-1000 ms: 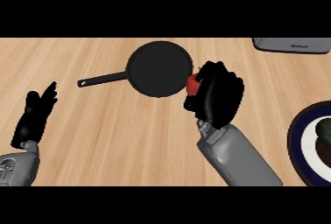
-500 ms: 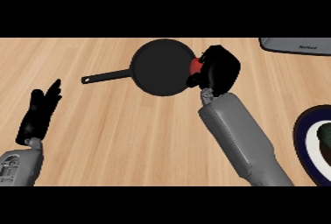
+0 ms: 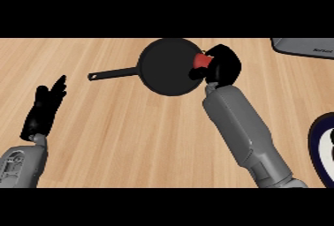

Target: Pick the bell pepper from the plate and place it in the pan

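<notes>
I am holding the bell pepper [image 3: 203, 59] in the right hand [image 3: 220, 67], whose fingers are curling round it so that only a red patch is showing at the hand's left side. The hand is positioned at the right rim of the pan [image 3: 171, 66], with the pepper just over that rim rather than over the pan's middle. The plate [image 3: 321, 145] is lying well apart, at the view's right edge.

Step in hand: placing. To do it well, I am judging the following points:
1. Carry the hand further left until the pepper is sitting over the dark centre of the pan, not the rim.
2. Lower before releasing, so the pepper is not rolling off the edge.
3. Open the fingers only when the pepper is resting on the pan floor; whether it is touching now, I cannot tell.
4. Avoid nudging the pan; its handle [image 3: 112, 73] is pointing left and the pan may be turning if pushed at the rim.

The left hand [image 3: 43, 110] is resting at the lower left, fingers straight and up, holding nothing.

Compared with half a second ago, the right hand is sitting slightly higher and further along the pan's rim, and the forearm is stretching out more. The pan and the left hand are appearing unchanged.
</notes>
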Motion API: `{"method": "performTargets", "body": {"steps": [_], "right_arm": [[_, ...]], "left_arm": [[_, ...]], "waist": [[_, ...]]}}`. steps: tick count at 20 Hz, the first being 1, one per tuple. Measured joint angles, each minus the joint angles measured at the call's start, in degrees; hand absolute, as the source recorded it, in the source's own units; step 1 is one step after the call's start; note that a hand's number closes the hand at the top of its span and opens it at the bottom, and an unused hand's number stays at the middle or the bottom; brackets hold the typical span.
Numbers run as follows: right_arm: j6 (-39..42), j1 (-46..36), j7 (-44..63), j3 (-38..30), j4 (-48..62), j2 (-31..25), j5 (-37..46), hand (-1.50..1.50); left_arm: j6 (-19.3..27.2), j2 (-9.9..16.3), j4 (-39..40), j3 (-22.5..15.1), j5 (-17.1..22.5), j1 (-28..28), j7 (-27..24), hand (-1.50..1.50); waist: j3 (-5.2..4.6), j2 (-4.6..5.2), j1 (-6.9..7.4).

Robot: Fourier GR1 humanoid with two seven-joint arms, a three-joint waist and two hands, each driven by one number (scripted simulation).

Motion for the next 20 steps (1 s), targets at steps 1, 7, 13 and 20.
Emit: {"method": "performTargets", "body": {"steps": [1, 7, 13, 20], "right_arm": [[-1.4, -0.2, -0.8, -0.5, 1.2, 0.0, -1.6, -1.50], [-8.1, -2.8, -6.8, -2.7, 7.9, 0.0, -8.8, -1.50], [-15.8, -5.0, -13.5, -4.0, 11.5, 0.0, -12.9, -1.50], [-25.6, -7.6, -19.0, -5.7, 14.6, -0.1, -15.3, -1.50]], "left_arm": [[0.1, -0.2, 0.0, -0.3, -0.2, -0.1, -0.1, 0.00], [-0.1, -0.8, 0.4, -1.0, -0.4, -1.4, -0.1, 0.00], [-0.3, -0.7, 1.4, -0.9, -0.4, -2.9, 0.4, 0.00], [-0.2, -0.3, 2.1, -0.6, -0.6, -2.4, -0.2, 0.00]], "waist": [[0.02, 0.11, 0.26], [0.06, 0.55, 1.39], [0.06, 0.73, 1.69], [-0.04, 0.20, 1.20]]}}
